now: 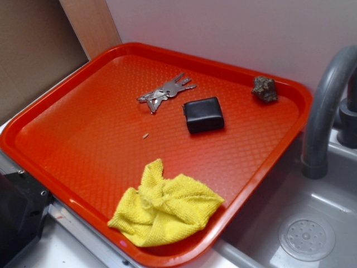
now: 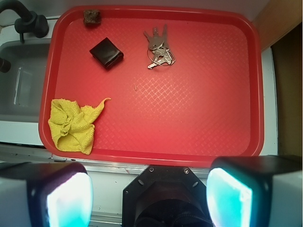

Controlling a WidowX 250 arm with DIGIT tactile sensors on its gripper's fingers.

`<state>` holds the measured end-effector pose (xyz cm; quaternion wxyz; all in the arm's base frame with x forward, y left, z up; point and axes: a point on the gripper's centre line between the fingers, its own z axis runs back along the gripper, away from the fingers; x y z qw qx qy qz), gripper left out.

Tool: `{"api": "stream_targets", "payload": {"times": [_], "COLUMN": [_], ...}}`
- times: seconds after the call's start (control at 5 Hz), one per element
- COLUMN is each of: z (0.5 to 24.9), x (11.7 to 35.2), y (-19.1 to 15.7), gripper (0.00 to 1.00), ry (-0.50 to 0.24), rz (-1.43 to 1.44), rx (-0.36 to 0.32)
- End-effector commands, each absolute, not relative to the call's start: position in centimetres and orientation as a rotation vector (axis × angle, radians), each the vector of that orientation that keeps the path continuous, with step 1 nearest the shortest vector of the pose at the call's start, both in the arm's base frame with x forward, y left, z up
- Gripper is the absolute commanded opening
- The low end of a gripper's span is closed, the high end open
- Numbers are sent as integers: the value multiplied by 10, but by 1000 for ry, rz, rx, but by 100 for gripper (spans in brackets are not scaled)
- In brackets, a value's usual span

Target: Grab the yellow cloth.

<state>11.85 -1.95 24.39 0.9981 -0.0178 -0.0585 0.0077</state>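
The yellow cloth (image 1: 165, 207) (image 2: 73, 123) lies crumpled in the near corner of the red tray (image 1: 83, 128) (image 2: 199, 118), beside the sink. In the wrist view my gripper (image 2: 148, 198) is high above the tray's near edge, its two pale pads (image 2: 68, 198) wide apart with nothing between them. The cloth sits up and to the left of the pads in that view, well apart from them. The gripper does not show in the exterior view.
On the tray lie a black wallet (image 1: 203, 114) (image 2: 107, 52), a bunch of keys (image 1: 165, 92) (image 2: 159, 47) and a brown lump (image 1: 264, 89) (image 2: 91, 17). A grey faucet (image 1: 326, 111) and sink (image 1: 301, 223) adjoin the tray's cloth side.
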Motion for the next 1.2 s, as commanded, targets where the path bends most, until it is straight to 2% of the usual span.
{"api": "stream_targets", "payload": {"times": [0.0, 0.2, 0.4, 0.6, 0.8, 1.0], "z": [244, 194, 162, 130, 95, 95], "x": [118, 126, 133, 134, 135, 135], "y": [-20, -70, -111, -144, -136, -136], "gripper": [100, 100, 100, 100, 100, 100], "ry": [-117, -99, -90, -120, -176, -176], "rz": [15, 129, 209, 234, 152, 152], "rx": [-36, -54, -91, -28, -42, -42]}}
